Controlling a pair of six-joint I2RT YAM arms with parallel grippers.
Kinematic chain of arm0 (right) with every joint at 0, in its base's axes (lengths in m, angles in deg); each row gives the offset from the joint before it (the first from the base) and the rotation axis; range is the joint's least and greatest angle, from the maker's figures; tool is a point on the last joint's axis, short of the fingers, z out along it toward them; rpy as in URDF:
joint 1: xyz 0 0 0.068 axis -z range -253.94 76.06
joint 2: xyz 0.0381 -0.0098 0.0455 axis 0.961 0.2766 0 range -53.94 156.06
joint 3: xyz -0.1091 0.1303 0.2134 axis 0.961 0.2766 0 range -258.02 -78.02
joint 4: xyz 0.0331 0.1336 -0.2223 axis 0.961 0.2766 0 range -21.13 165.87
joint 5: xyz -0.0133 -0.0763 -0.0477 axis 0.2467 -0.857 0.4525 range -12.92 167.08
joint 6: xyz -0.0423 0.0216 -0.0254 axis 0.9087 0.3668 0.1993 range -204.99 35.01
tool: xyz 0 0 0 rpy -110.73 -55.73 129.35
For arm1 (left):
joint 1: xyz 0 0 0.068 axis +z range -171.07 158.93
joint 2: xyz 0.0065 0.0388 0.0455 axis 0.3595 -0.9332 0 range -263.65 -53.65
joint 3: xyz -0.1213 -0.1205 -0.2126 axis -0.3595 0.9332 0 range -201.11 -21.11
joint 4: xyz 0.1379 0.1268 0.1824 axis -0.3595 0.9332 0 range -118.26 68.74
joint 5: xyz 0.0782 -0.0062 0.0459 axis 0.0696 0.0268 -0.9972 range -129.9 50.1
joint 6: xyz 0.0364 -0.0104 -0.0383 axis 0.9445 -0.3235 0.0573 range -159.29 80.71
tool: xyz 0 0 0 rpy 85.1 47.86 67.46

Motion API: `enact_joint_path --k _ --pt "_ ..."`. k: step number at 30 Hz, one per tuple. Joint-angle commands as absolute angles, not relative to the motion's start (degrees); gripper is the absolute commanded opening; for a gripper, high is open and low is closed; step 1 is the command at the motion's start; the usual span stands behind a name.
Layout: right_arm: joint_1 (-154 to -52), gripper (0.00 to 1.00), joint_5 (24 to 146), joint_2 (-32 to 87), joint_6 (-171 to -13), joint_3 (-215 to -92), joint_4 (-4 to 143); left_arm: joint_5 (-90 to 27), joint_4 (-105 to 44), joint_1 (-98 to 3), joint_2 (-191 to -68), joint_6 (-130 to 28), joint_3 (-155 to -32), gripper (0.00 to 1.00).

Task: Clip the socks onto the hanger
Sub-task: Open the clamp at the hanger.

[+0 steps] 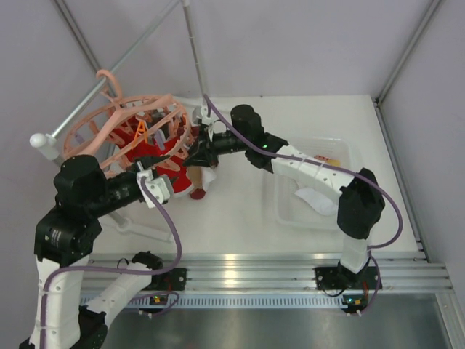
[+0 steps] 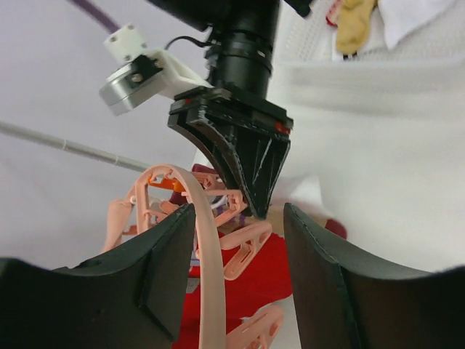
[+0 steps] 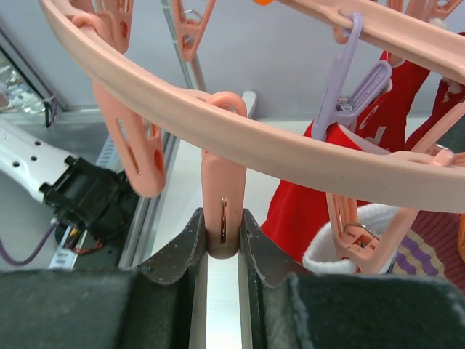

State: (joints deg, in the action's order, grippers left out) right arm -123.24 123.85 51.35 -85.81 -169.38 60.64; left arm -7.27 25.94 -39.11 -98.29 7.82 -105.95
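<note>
The peach-pink hanger (image 1: pixel 127 123) hangs at the back left with a red sock (image 1: pixel 149 150) clipped under it. A tan sock with a red toe (image 1: pixel 198 190) hangs below its near side. My right gripper (image 3: pixel 222 227) is shut on the lower end of one peach clip (image 3: pixel 221 196) under the hanger's ring (image 3: pixel 290 156). Beside it, another clip holds a white sock cuff (image 3: pixel 330 247) in front of the red sock (image 3: pixel 301 211). My left gripper (image 2: pixel 240 218) is open, its jaws on either side of a hanger bar (image 2: pixel 207 254) without closing on it.
A clear bin (image 1: pixel 290 211) at the right holds a white sock (image 1: pixel 316 198) and a yellowish one (image 1: pixel 325 157). The grey metal rail (image 1: pixel 109 73) carries the hanger's hook. The left arm (image 3: pixel 83 196) lies close below the hanger. A purple clip (image 3: pixel 349 87) hangs from the ring.
</note>
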Motion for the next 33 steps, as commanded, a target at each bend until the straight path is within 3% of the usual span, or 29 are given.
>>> enact_joint_path --k 1,15,33 --pt "-122.55 0.0 128.32 48.8 -82.0 -174.43 70.96 -2.54 37.03 -38.91 -99.53 31.52 -108.91 0.57" --pt "-121.49 0.0 133.95 49.42 -80.59 -180.41 82.58 -6.5 40.3 -38.91 -101.73 68.08 -108.39 0.57" --pt "-120.97 0.0 132.02 52.49 -81.12 -187.18 91.37 -10.45 41.61 -39.0 -108.93 82.43 -111.02 0.61"
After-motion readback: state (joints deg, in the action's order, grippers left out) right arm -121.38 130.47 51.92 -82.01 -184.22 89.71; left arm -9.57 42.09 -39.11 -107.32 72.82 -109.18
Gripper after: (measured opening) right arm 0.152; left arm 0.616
